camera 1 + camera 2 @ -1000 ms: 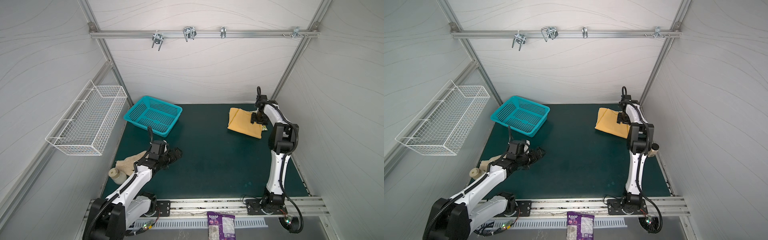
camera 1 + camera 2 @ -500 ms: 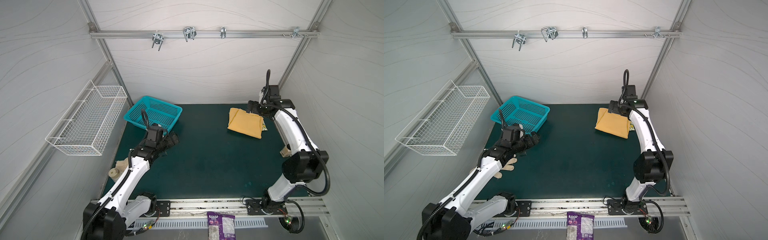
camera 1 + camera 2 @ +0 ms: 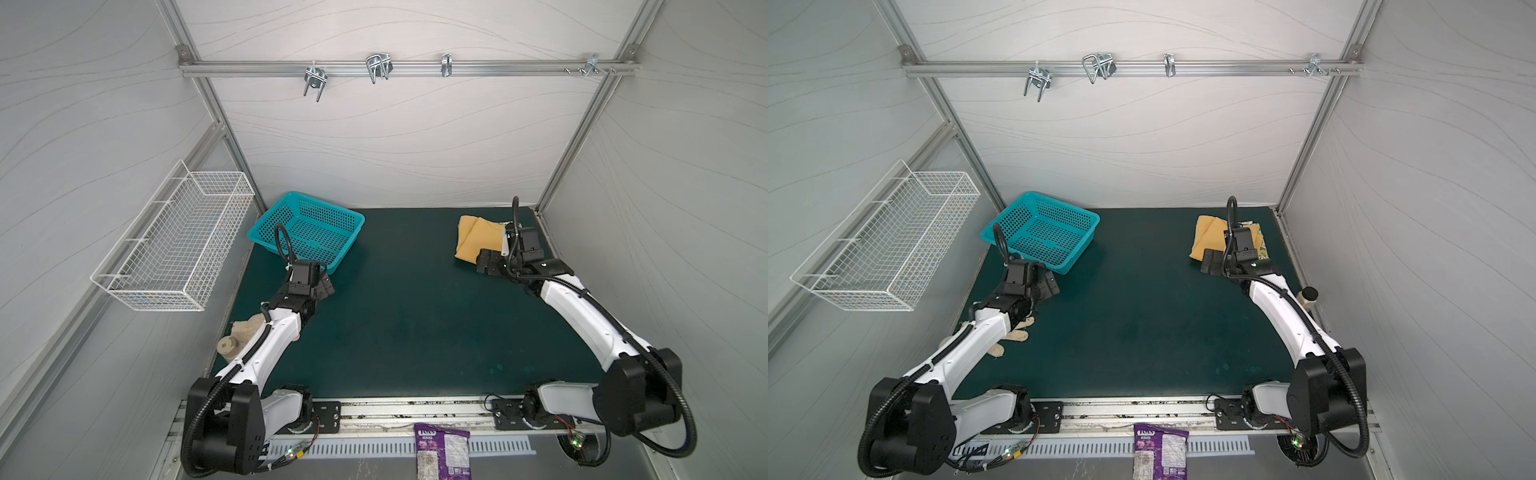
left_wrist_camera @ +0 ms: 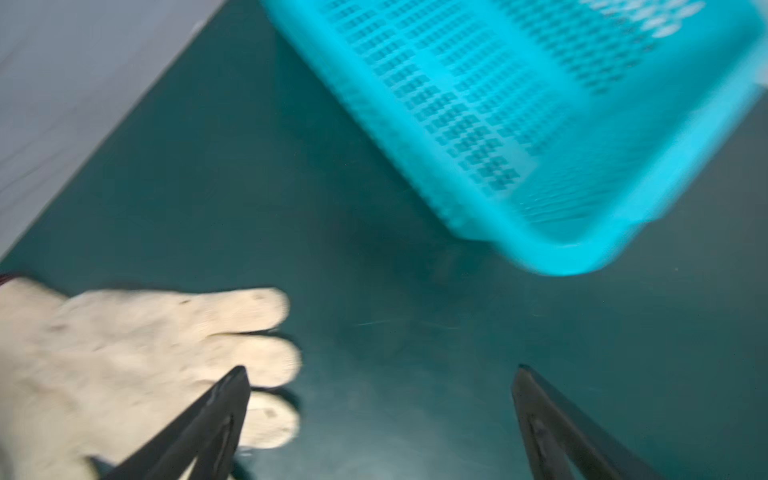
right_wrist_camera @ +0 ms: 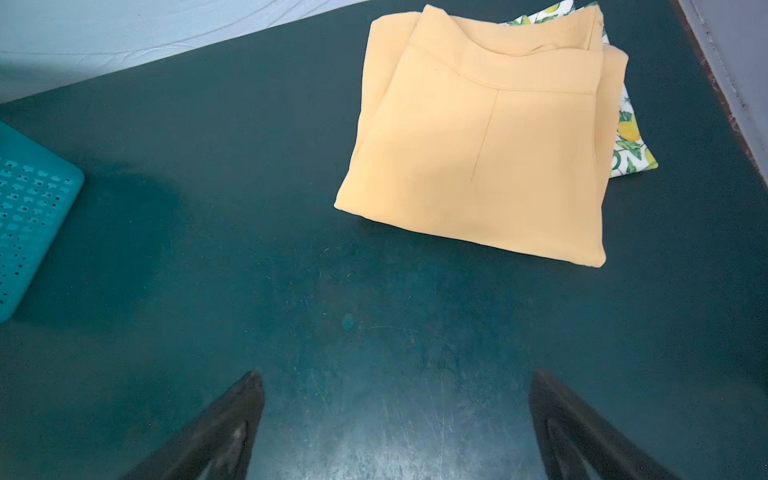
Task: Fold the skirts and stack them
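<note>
The plain mustard-yellow skirt (image 5: 486, 145) lies folded at the back right of the green mat, seen in both top views (image 3: 476, 239) (image 3: 1208, 239). It rests on the lemon-print skirt (image 5: 629, 141), which peeks out along its right side (image 3: 1261, 249). My right gripper (image 5: 397, 374) is open and empty, hovering over bare mat just in front of the stack (image 3: 488, 262) (image 3: 1210, 262). My left gripper (image 4: 380, 368) is open and empty too. It hangs over the mat near the front corner of the teal basket (image 3: 326, 286) (image 3: 1050, 286).
A teal plastic basket (image 3: 307, 232) (image 4: 519, 104) (image 5: 29, 224) stands at the back left. A beige knit glove (image 4: 124, 353) (image 3: 1013, 336) and a cream bottle (image 3: 227, 347) lie under the left arm. A wire basket (image 3: 174, 245) hangs on the left wall. A small bottle (image 3: 1309, 296) stands by the right wall.
My right gripper opened, let go of the stack's right edge and drew back to the front of it. My left gripper moved from beside the glove toward the teal basket.
</note>
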You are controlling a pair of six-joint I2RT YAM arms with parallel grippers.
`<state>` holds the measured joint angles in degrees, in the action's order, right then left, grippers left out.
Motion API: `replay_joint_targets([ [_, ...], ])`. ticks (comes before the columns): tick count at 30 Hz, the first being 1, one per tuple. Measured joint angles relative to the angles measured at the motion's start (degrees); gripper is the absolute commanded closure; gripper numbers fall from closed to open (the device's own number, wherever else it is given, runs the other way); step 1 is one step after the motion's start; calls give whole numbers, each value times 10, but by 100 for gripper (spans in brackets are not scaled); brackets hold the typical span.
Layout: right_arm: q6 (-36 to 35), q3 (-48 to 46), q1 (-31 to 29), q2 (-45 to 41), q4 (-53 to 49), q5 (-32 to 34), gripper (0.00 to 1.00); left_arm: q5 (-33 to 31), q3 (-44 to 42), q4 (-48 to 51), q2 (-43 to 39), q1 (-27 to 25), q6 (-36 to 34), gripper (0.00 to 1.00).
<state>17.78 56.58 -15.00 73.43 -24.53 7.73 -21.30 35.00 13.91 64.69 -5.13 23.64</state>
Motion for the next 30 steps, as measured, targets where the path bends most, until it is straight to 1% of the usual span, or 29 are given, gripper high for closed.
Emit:
replay_joint_targets([
  [3, -10, -44, 8, -7, 39, -3, 1, -35, -61, -77, -18, 5, -40, 1],
  [5, -18, -68, 14, -6, 64, -3, 1, -61, -94, -146, -18, 5, -71, 1],
  [8, -41, -103, 19, -6, 112, -10, 1, -78, -125, -229, -3, 20, -85, 1],
  [11, -73, -148, 20, -7, 170, -6, 1, -59, -143, -321, 30, 43, -97, 1],
  [14, -109, -201, 20, -12, 228, 5, 1, -44, -166, -438, 81, 49, -119, 1],
  [18, -131, -238, 22, -13, 278, 18, 1, -17, -190, -552, 140, 52, -142, 1],
  [21, -137, -251, 23, -13, 315, 29, 1, 21, -194, -635, 198, 57, -159, 1],
  [22, -139, -256, 23, -13, 330, 34, 1, 37, -193, -656, 219, 58, -165, 1],
  [24, -144, -267, 23, -12, 361, 45, 1, 58, -189, -658, 234, 63, -170, 1],
  [27, -145, -288, 23, -3, 414, 68, 1, 76, -174, -653, 235, 72, -170, 1],
  [30, -149, -298, 24, 31, 462, 73, 1, 84, -159, -655, 235, 75, -171, 1],
])
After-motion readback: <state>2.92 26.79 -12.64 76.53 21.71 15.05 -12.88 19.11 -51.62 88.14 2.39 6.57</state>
